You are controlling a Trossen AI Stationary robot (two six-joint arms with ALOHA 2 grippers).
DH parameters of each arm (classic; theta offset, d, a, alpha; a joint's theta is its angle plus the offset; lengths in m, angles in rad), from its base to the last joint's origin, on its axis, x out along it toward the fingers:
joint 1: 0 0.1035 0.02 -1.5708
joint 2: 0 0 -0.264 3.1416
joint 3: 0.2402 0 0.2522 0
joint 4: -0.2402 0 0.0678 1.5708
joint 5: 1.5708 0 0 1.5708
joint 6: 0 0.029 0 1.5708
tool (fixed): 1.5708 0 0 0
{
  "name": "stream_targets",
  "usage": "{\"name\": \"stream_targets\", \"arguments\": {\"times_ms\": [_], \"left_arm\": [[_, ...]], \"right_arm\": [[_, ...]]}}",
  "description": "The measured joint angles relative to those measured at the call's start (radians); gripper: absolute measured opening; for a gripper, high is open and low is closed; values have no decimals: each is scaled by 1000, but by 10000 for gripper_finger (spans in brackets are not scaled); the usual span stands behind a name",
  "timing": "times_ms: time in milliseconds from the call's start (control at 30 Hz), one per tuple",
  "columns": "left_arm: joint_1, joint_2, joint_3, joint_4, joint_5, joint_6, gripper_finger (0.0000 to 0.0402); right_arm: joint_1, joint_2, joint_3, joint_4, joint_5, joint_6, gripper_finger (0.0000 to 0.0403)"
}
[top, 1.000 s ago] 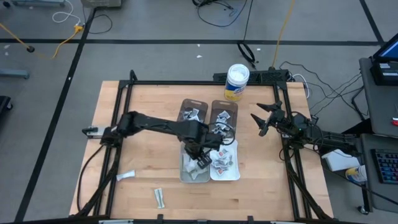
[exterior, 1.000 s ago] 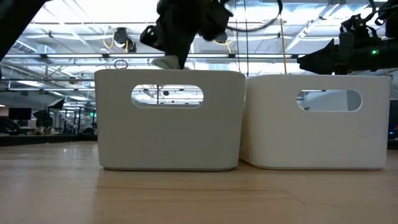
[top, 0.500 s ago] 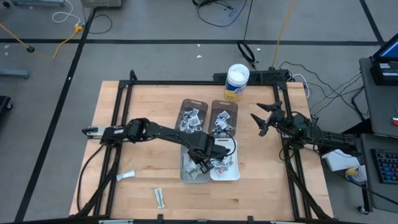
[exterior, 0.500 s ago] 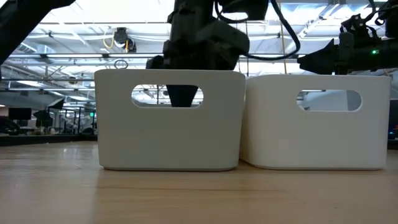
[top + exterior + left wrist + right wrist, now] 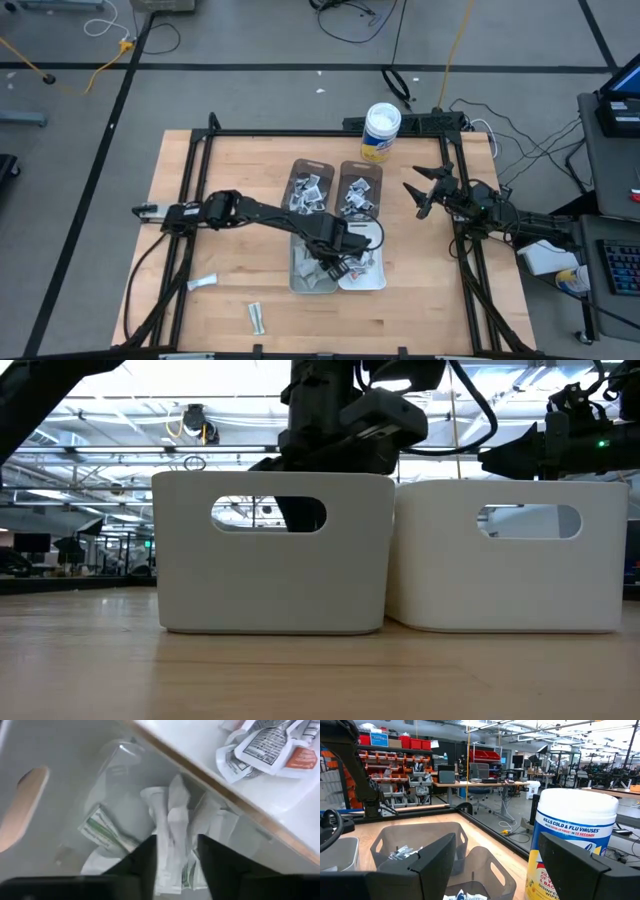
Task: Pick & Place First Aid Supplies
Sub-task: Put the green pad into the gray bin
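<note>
My left gripper [image 5: 325,268] points down inside the near-left grey bin [image 5: 298,282], and shows dark through the bin's handle hole [image 5: 298,515]. In the left wrist view its fingers stand open [image 5: 176,870] on either side of a long pale strip packet [image 5: 170,835]. The strip lies on a small heap of flat packets [image 5: 102,827] on the bin floor. More packets [image 5: 270,745] lie in the white bin [image 5: 378,280] beside it. My right gripper [image 5: 424,195] waits open at the table's right edge. My left gripper comes at the pale strip from above, one finger [image 5: 142,865] on each side of it and across its length. The strip's lower end [image 5: 167,875] rests on the heap in the bin. I cannot tell whether either finger touches it.
Two brown bins [image 5: 310,170] [image 5: 360,172] with packets stand behind the near pair. A white tub with a yellow label [image 5: 381,131] stands at the far edge. Loose packets [image 5: 202,284] [image 5: 256,317] lie on the bare wood at the near left.
My left gripper has come down from above the grey bin's rim into the bin, carrying a pale packet with it. Its fingers are now below the rim, behind the bin's handle hole.
</note>
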Motion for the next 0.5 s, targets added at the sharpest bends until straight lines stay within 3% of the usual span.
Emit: {"name": "stream_targets", "arguments": {"times_ms": [267, 500], "left_arm": [[0, 0, 0, -11, 17, -23, 269], [1, -49, 0, -37, 28, -126, 318]], "right_arm": [[0, 0, 0, 0, 0, 0, 279], [0, 0, 0, 0, 0, 0, 279]]}}
